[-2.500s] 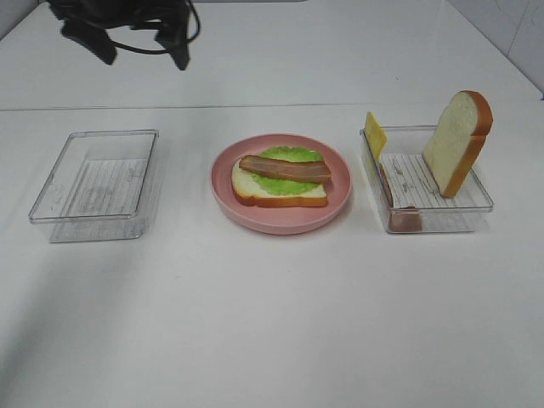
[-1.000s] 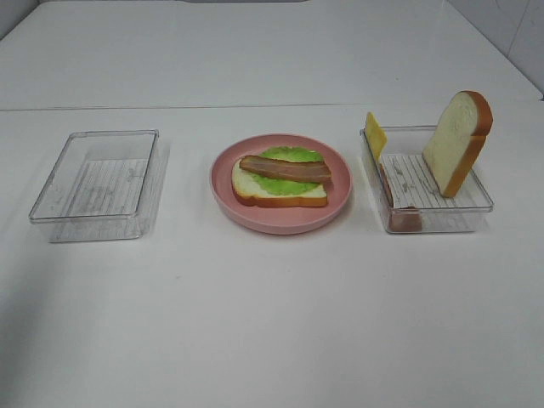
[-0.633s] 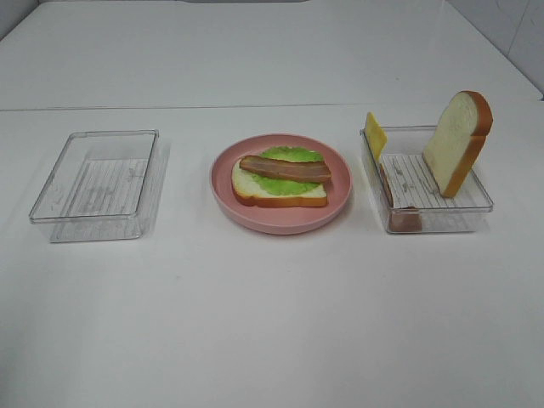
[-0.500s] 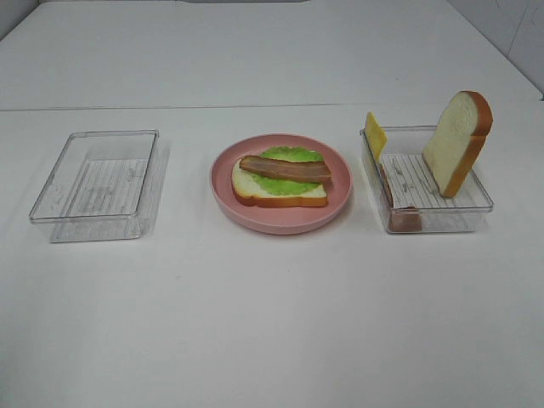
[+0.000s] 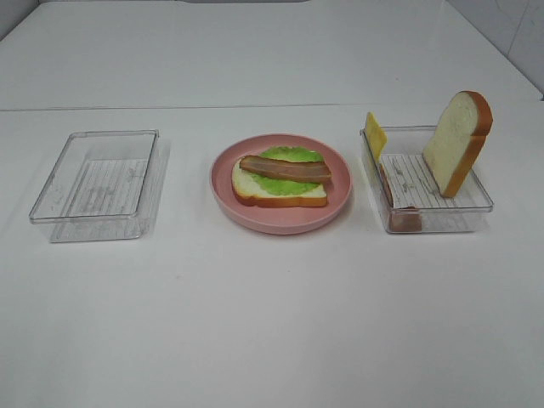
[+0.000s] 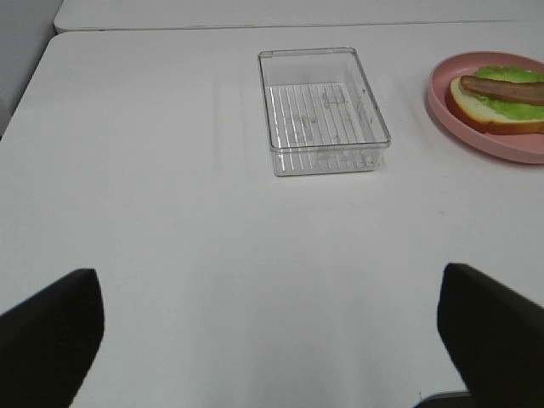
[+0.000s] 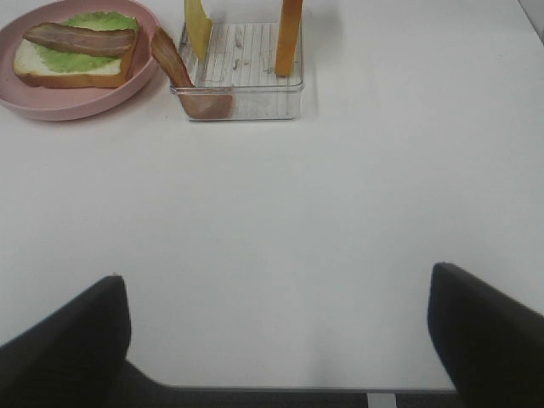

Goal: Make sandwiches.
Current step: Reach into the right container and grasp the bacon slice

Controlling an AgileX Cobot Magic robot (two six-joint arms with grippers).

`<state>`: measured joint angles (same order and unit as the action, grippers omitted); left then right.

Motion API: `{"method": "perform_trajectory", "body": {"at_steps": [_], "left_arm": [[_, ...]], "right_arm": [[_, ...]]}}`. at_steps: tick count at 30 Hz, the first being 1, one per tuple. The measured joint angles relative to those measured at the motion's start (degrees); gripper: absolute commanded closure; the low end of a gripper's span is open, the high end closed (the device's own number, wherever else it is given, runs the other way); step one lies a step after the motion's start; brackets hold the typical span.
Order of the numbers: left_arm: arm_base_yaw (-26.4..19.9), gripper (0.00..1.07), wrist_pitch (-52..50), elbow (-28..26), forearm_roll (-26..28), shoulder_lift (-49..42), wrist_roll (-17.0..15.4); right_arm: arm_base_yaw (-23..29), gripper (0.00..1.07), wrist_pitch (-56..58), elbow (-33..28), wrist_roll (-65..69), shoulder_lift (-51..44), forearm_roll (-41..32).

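Note:
The open sandwich [image 5: 280, 192] lies on the round pink plate [image 5: 280, 223] at the table's middle: one white bread slice, green lettuce [image 5: 289, 184], and a brown bacon strip [image 5: 285, 169] on top. The second bread slice [image 5: 459, 140] stands upright in the right clear tray [image 5: 442, 212], with the yellow cheese [image 5: 375, 133] and ham [image 5: 405, 219]. Neither gripper shows in the exterior high view. My left gripper [image 6: 270, 323] is open and empty, short of the empty tray [image 6: 327, 160]. My right gripper [image 7: 276, 319] is open and empty, well short of the right tray [image 7: 255, 104].
An empty clear tray [image 5: 93, 212] sits to the left of the plate. The plate's edge [image 6: 476, 136] shows in the left wrist view. In the right wrist view the plate [image 7: 76, 106], cheese [image 7: 198, 24] and ham [image 7: 174, 59] show.
The left arm, seen at the far left 2.5 s ago, has withdrawn out of the exterior high view. The food and trays have not moved.

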<state>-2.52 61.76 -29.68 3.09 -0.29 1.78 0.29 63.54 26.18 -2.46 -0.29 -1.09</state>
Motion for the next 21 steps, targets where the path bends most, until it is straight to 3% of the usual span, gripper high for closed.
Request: {"method": "perform_trajectory", "body": {"at_steps": [21], "left_arm": [[0.0, 0.04, 0.0, -0.1, 0.0, -0.1, -0.6]], "right_arm": [[0.0, 0.15, 0.0, 0.0, 0.0, 0.0, 0.0]]}}
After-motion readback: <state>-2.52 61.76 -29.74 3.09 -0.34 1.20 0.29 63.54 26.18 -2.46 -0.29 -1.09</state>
